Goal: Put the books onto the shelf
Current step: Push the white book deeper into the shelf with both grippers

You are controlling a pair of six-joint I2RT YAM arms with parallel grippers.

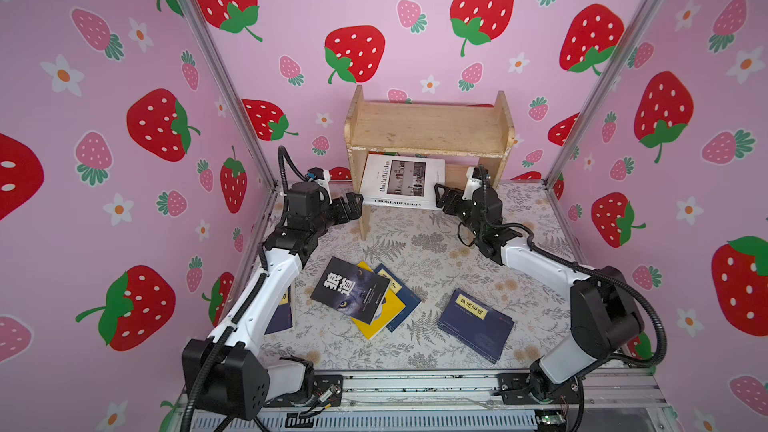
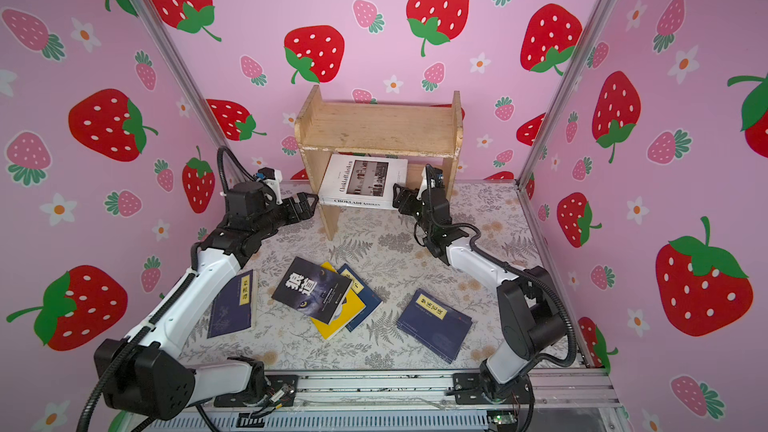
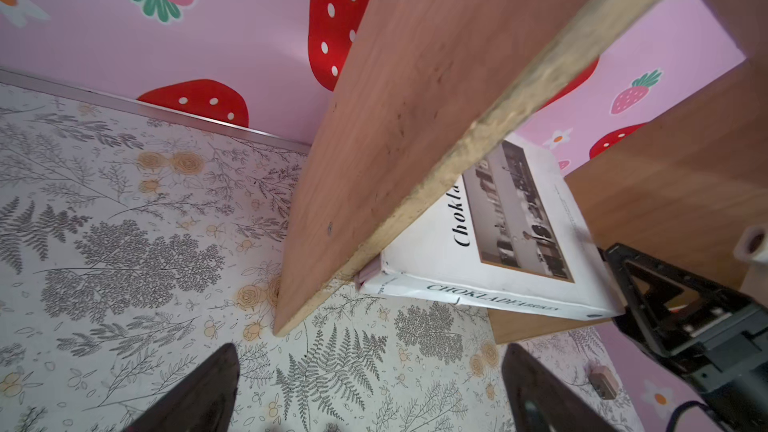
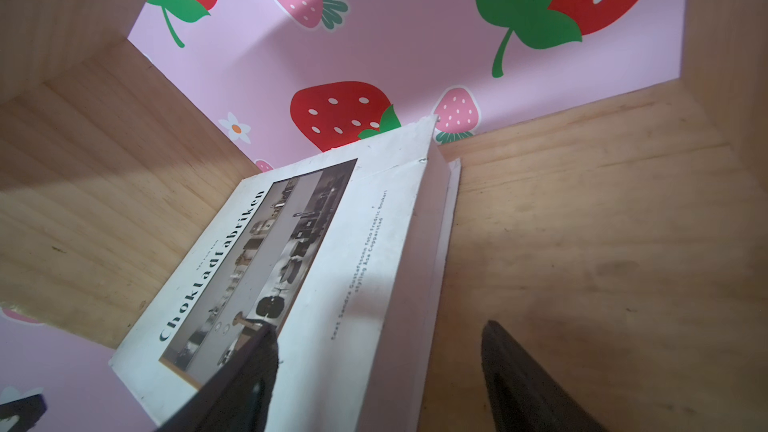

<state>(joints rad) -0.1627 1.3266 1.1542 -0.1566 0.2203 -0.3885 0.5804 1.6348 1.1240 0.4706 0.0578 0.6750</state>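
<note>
The white book (image 1: pixel 401 178) lies cover-up on the lower tier of the shelf (image 1: pixel 428 126). Its long axis runs side to side, and its spine faces front, overhanging the tier's edge. The right gripper (image 1: pixel 438 196) is open astride the book's right end. The left gripper (image 1: pixel 356 203) is open just outside the shelf's left panel. On the fern-print table (image 1: pixel 436 243), a wolf-face book (image 1: pixel 349 288) overlaps a yellow book (image 1: pixel 380 315), with a navy book (image 1: pixel 476 324) to the right. The walls (image 1: pixel 299 27) are pink with strawberries. The cover reads "Chokladfabriken" and the spine "CHOKLADFABRIKEN".
</note>
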